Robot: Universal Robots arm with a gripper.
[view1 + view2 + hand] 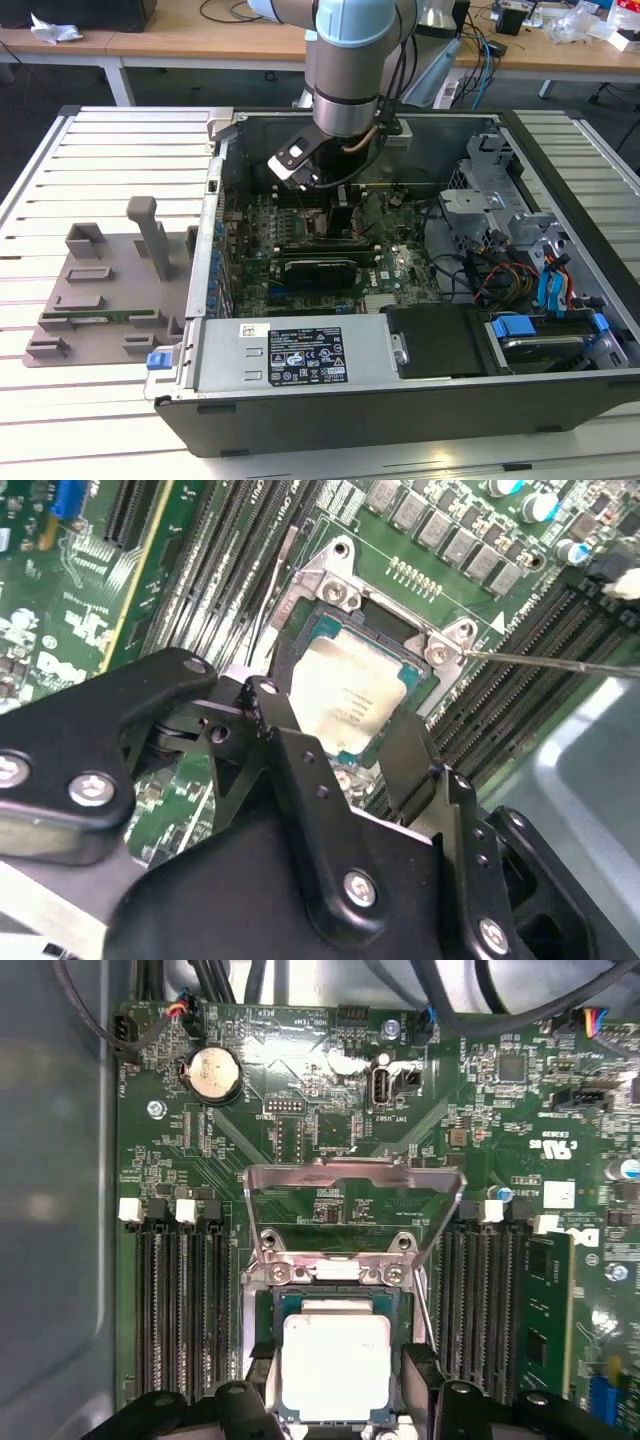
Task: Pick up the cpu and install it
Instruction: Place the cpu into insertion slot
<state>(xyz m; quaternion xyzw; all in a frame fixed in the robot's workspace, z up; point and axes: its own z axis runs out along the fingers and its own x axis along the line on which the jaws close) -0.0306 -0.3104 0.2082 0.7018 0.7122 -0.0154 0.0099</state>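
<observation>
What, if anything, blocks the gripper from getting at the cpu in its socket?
Probably nothing, so yes: the gripper hangs directly over the cpu, and the metal load plate is swung up and back, leaving the chip's top uncovered.

The cpu (335, 1365) has a smooth, matt silver-grey metal top. The hinged frame (355, 1175) of the socket is bright bare metal with a sheen. The circuit board (300, 1090) is green with a glossy lacquer. The gripper (345, 735) is matt black with shiny metal screws (358, 888). In the exterior view, the case (220, 355) is grey sheet metal. The tray (110, 290) at its 9 o'clock is dull grey plastic. The table (100, 150) is pale ribbed metal.
</observation>
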